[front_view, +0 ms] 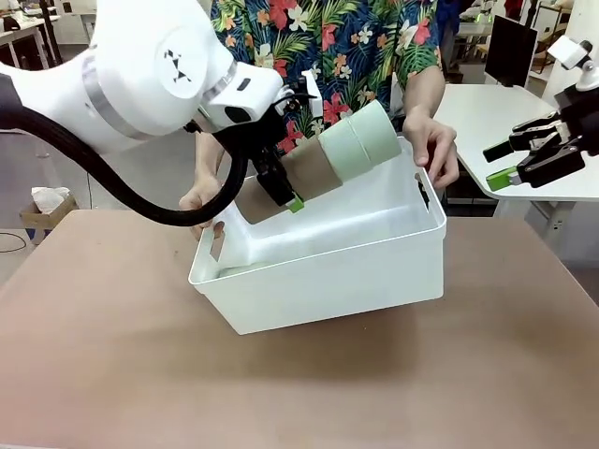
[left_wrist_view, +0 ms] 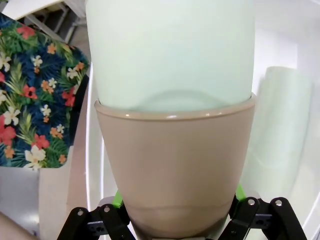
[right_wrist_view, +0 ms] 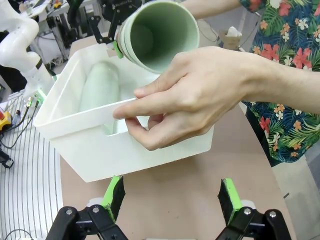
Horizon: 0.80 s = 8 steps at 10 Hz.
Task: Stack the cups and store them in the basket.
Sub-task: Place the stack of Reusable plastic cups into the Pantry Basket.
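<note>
Jaws of left gripper (front_view: 281, 194) clamp matte tapered cups (front_view: 332, 159), seemingly nested.

I see basket (front_view: 328, 281) mid-table (front_view: 112, 355), tilted | cup stack (front_view: 323, 159) above its open top, in my L gripper (front_view: 281, 192) | another cup (right_wrist_view: 100, 90) stack lying inside | person's hands (front_view: 432, 145) on far rim, L+R | R gripper (front_view: 524, 164) well off to R

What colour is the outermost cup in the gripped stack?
Tan brown cup; clearest in the left wrist view.
</note>
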Available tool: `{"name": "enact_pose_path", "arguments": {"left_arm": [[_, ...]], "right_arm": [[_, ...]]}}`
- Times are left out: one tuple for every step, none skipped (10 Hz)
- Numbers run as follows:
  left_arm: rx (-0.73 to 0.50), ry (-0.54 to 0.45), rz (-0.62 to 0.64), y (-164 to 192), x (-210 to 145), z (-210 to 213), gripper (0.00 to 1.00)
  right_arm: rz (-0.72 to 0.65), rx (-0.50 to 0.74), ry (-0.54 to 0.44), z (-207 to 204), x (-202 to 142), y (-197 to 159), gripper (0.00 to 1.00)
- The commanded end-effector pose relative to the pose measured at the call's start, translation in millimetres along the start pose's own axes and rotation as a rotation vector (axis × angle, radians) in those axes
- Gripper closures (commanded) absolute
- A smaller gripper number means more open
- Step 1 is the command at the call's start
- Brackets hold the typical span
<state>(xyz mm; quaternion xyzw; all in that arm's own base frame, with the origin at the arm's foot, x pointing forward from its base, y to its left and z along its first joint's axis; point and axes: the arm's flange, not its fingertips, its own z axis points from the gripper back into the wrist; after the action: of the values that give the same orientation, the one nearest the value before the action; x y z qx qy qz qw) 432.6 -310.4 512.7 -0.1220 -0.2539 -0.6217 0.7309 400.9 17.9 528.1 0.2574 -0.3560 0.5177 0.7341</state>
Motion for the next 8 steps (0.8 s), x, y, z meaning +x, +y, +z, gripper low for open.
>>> {"name": "enact_pose_path", "arguments": {"left_arm": [[0.001, 0.005, 0.028, 3.6, 0.5, -5.6, 0.15], [-0.005, 0.007, 0.031, 3.2, -2.1, -13.1, 0.15], [-0.009, 0.023, 0.033, 2.5, -4.0, -22.8, 0.15], [-0.020, 0.042, 0.034, 2.4, -6.1, -32.6, 0.15], [-0.021, 0.054, 0.037, 3.4, -7.3, -41.9, 0.15], [-0.015, 0.055, 0.039, 4.2, -8.9, -50.4, 0.15], [-0.005, 0.052, 0.033, 5.0, -8.8, -58.0, 0.15], [0.005, 0.037, 0.032, 7.3, -7.8, -62.1, 0.15]], "right_arm": [[-0.014, 0.002, -0.005, 0.5, 2.1, -0.2, 0.00], [-0.014, 0.002, -0.005, 0.5, 2.1, -0.2, 0.00], [-0.014, 0.002, -0.005, 0.5, 2.1, -0.2, 0.00], [-0.014, 0.002, -0.005, 0.5, 2.1, -0.2, 0.00], [-0.014, 0.002, -0.005, 0.5, 2.1, -0.2, 0.00], [-0.014, 0.002, -0.005, 0.5, 2.1, -0.2, 0.00], [-0.014, 0.002, -0.005, 0.5, 2.1, -0.2, 0.00], [-0.014, 0.002, -0.005, 0.5, 2.1, -0.2, 0.00]]}}
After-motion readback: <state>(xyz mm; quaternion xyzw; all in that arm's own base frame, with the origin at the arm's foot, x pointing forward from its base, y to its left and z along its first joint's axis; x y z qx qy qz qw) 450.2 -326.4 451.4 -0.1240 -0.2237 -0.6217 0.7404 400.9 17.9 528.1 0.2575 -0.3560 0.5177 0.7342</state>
